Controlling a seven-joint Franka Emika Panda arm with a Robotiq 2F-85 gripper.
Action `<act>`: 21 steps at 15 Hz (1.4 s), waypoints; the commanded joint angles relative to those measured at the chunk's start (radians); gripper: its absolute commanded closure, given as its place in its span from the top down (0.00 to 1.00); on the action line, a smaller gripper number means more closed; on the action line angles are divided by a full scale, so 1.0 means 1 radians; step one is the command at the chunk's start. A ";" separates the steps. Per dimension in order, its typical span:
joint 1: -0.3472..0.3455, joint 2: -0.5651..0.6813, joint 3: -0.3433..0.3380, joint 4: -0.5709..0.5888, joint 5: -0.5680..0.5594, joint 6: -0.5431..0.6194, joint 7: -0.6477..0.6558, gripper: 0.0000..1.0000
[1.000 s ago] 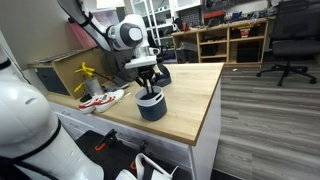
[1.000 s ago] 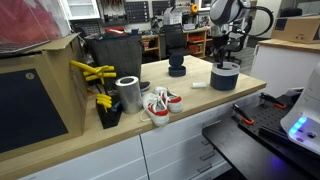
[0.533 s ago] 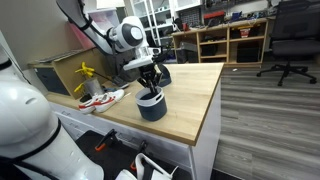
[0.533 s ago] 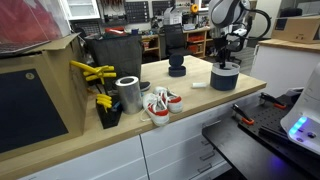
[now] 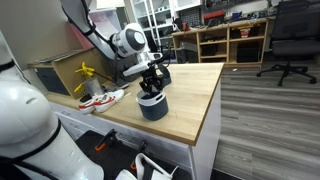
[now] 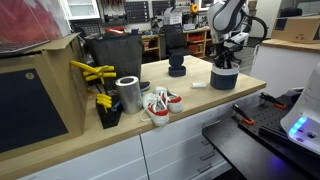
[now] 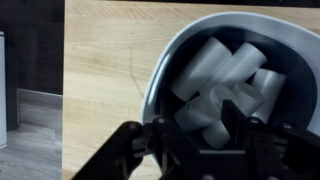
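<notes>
A dark round bowl (image 5: 152, 107) stands on the wooden table, seen in both exterior views (image 6: 224, 79). In the wrist view its dark inside (image 7: 163, 66) holds several white cylinders (image 7: 215, 68), piled loosely. My gripper (image 5: 151, 88) hangs straight over the bowl with its fingertips dipping to the rim (image 6: 226, 63). The wrist view shows the gripper (image 7: 196, 130) open, its dark fingers (image 7: 232, 122) standing apart on either side of one white cylinder lying on the pile. Whether the pads still touch that cylinder is not clear.
A second small dark container (image 6: 177, 68) sits farther back on the table. A pair of red-and-white shoes (image 6: 158, 104), a metal can (image 6: 128, 93), yellow tools (image 6: 95, 72) and a black box (image 6: 115, 52) stand along one side. The table's edge (image 5: 210, 120) is close by.
The jaws have spread apart over the bowl. The wrist has tilted and shifted slightly; the bowl has stayed in place.
</notes>
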 commanded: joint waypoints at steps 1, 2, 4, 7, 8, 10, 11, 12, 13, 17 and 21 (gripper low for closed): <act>0.020 0.010 -0.016 0.000 -0.003 -0.002 0.101 0.64; 0.020 0.009 -0.015 -0.004 0.003 0.001 0.112 0.67; 0.021 0.004 -0.014 -0.014 0.012 0.018 0.129 0.73; 0.022 0.000 -0.014 -0.022 0.019 0.033 0.135 0.77; 0.021 0.000 -0.014 -0.025 0.022 0.042 0.137 0.79; 0.023 0.011 -0.013 -0.036 0.020 0.074 0.150 0.72; 0.025 0.017 -0.014 -0.041 0.015 0.093 0.163 0.64; 0.027 0.025 -0.014 -0.048 0.011 0.112 0.177 0.52; 0.028 0.029 -0.013 -0.056 0.016 0.131 0.179 0.45; 0.033 0.026 -0.010 -0.082 0.041 0.186 0.155 0.13; 0.031 0.020 -0.008 -0.092 0.078 0.216 0.121 0.05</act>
